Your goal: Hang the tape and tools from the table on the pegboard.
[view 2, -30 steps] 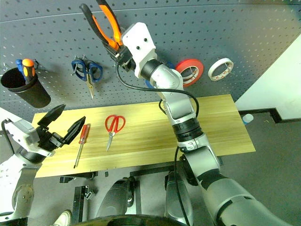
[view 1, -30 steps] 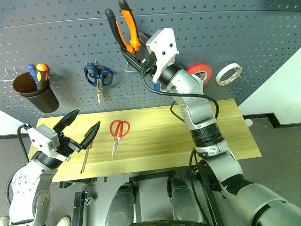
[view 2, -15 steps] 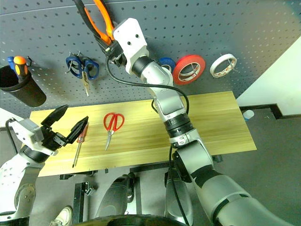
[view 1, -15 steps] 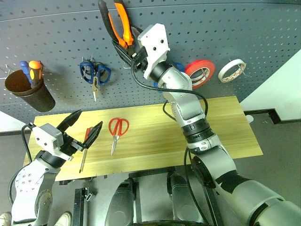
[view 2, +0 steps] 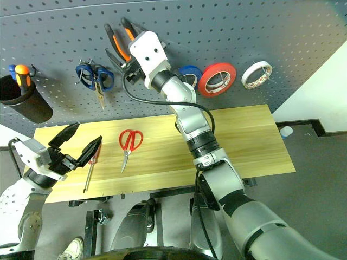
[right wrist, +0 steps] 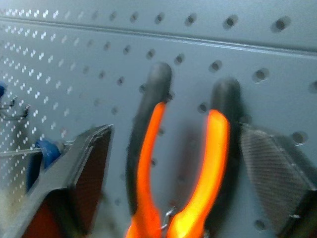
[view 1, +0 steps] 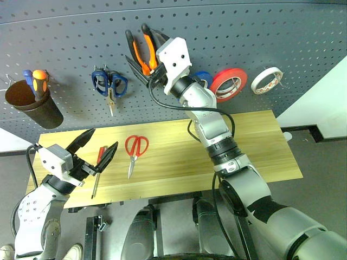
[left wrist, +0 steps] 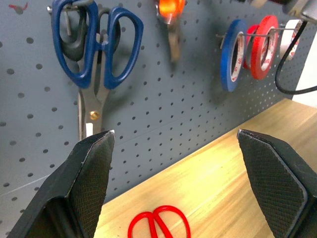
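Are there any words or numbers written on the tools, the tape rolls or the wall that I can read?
None: no words, numbers or signs can be read anywhere.
The whitish tape: brownish marks on its rim, too small to read.
The pliers, the red scissors, the red roll and the pegboard: no print visible.

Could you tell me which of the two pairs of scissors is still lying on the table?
The red-handled scissors lie flat on the table; the blue-handled scissors hang on the pegboard.
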{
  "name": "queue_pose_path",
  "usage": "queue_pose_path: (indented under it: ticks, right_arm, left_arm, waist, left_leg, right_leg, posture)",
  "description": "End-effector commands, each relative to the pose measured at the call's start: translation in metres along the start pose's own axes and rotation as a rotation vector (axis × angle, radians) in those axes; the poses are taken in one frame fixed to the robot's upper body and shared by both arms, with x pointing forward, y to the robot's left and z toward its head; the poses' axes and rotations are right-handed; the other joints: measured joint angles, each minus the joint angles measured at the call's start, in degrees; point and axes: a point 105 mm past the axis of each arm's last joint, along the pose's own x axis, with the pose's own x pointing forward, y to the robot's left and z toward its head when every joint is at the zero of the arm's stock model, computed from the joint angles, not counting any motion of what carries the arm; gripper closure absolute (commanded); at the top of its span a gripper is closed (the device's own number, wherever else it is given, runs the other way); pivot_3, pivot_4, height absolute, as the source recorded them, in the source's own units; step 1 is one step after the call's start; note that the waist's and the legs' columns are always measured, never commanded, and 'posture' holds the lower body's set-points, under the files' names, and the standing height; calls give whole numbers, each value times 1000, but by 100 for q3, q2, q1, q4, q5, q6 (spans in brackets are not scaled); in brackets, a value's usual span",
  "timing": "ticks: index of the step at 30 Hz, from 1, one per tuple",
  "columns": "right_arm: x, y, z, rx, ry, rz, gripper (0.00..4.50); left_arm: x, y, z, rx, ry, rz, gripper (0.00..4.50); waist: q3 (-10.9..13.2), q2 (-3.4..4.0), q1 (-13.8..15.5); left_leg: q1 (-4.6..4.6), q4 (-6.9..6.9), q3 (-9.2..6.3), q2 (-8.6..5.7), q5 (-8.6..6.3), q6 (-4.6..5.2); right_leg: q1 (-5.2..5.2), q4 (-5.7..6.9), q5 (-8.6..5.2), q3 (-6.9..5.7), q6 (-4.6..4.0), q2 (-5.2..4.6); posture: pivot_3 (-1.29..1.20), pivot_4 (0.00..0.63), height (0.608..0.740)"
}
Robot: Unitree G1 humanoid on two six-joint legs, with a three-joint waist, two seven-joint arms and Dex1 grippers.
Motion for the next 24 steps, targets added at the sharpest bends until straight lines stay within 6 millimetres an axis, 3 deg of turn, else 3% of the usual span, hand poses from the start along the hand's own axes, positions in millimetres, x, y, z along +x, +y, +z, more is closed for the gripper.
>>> queue_pose_path:
  ticks: [1, 7, 11, 15, 19, 21, 24]
  right_arm:
    - [-2, -1, 27, -88, -90, 33, 16]
    - [-53, 9, 33, -237, -82, 194, 16]
    - [-87, 8, 35, -313, -44, 272, 16]
    - [-133, 6, 20, -340, 112, 418, 16]
    - [-168, 0, 3, -335, 242, 468, 16]
    - [-178, -2, -5, -348, 288, 472, 0]
    - [-194, 0, -18, -351, 345, 487, 0]
  left_arm:
    - [0, 0, 6, 26, -13, 9, 357]
    - [-13, -7, -4, 16, 101, 43, 357]
    - [-19, -7, -26, 15, 235, 143, 357]
    - [-16, -15, -58, -38, 414, 208, 357]
    - [-8, -15, -101, -92, 661, 303, 357]
    - [4, -20, -111, -99, 712, 295, 5]
    - [29, -24, -124, -141, 775, 310, 5]
  waist:
    - [0, -1, 2]
    - [-3, -6, 15]
    - [-3, -5, 7]
    - [-5, -9, 62]
    - [-6, -16, 145]
    - [-7, -17, 144]
    - [-9, -21, 150]
  left_leg:
    - [0, 1, 0, 0, 1, -1]
    - [-8, 1, 0, 0, 1, -3]
    - [-9, 1, 3, -1, 1, -3]
    - [0, 11, -2, 0, 3, -3]
    - [18, 30, 1, -2, 3, -4]
    - [23, 35, 0, -3, 4, -5]
    - [33, 34, 0, -3, 9, -11]
  right_leg:
    - [0, 2, 0, 0, 0, 0]
    - [1, -9, 1, 0, 3, -2]
    - [1, -10, 0, 0, 3, -3]
    - [13, -5, -4, -2, -4, -1]
    - [43, -13, -11, -1, -14, -3]
    - [47, -7, -9, -1, -12, -2]
    - [54, -2, 3, -1, -4, -1]
  posture:
    - [20, 259, 729]
    - [0, 249, 729]
    - [10, 244, 729]
    - [14, 242, 729]
    - [3, 237, 729]
    - [-2, 231, 729]
    - [-9, 217, 729]
